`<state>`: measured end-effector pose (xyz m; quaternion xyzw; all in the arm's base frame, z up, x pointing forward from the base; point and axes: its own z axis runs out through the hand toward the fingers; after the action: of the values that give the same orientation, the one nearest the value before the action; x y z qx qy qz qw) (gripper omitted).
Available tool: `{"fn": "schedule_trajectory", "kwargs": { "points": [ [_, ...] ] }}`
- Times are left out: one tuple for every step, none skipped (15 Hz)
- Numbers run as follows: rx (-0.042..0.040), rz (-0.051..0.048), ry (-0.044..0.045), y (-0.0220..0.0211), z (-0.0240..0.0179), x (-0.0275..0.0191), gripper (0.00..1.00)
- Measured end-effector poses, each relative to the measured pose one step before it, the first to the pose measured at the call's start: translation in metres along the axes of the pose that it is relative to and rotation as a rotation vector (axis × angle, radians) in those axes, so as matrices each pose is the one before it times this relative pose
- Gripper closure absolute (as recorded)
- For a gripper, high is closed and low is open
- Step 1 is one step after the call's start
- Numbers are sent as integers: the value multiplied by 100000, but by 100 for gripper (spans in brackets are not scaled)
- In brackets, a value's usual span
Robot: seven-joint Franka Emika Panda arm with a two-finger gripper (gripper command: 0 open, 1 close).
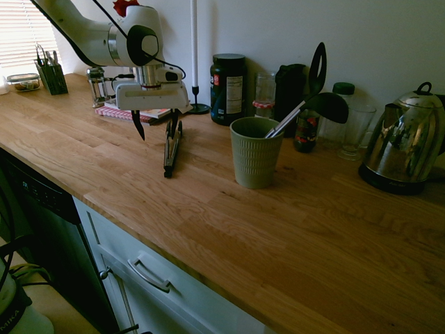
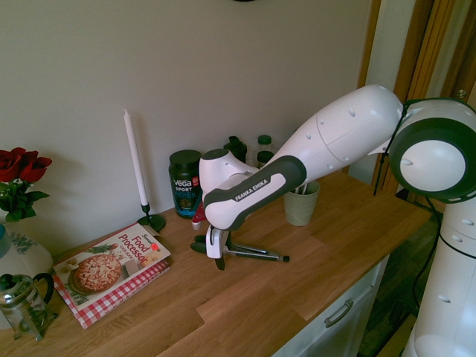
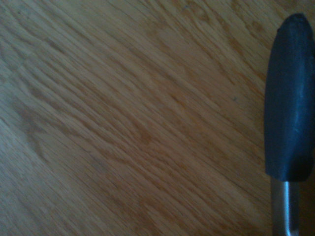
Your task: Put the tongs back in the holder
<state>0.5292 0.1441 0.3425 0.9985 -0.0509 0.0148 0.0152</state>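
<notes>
Nearest the wrist camera, you have long, slim, dark metal tongs [image 1: 169, 163] with black tips, lying on the brown wooden countertop [image 1: 201, 229]. Your white two-finger gripper [image 1: 156, 136] is at them, fingers spread. Near the tongs, the olive-green ribbed cup-shaped holder [image 1: 255, 158] stands upright, containing a black slotted utensil [image 1: 318, 69] and a black ladle [image 1: 328, 107].

The tongs [image 1: 170, 154] lie on the worktop [image 1: 208, 229], between the cookbook [image 2: 115, 268] and the utensil pot [image 1: 254, 156]. A ladle [image 1: 327, 106] stands in the pot, kettle [image 1: 407, 139] to its right in the first exterior view.
</notes>
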Motion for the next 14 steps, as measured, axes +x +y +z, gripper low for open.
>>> {"fn": "schedule_trajectory", "kwargs": {
  "points": [
    [145,112,101,-6,282,-34,100],
    [217,237,145,-45,127,21,100],
    [309,397,321,-25,-7,46,100],
    [171,218,270,-12,-27,32,100],
    [28,126,61,-4,-6,6,100],
    [4,25,8,0,-1,1,100],
    [-7,48,-4,24,1,9,100],
    [-20,104,-10,54,3,20,100],
    [-29,120,-28,61,5,21,100],
    [-9,98,-6,48,2,19,100],
    [-19,55,-27,29,4,8,100],
    [-52,12,-109,13,10,-8,100],
    [-62,0,-137,7,15,-15,100],
    [-170,-16,-376,9,35,-43,100]
  ]
}}
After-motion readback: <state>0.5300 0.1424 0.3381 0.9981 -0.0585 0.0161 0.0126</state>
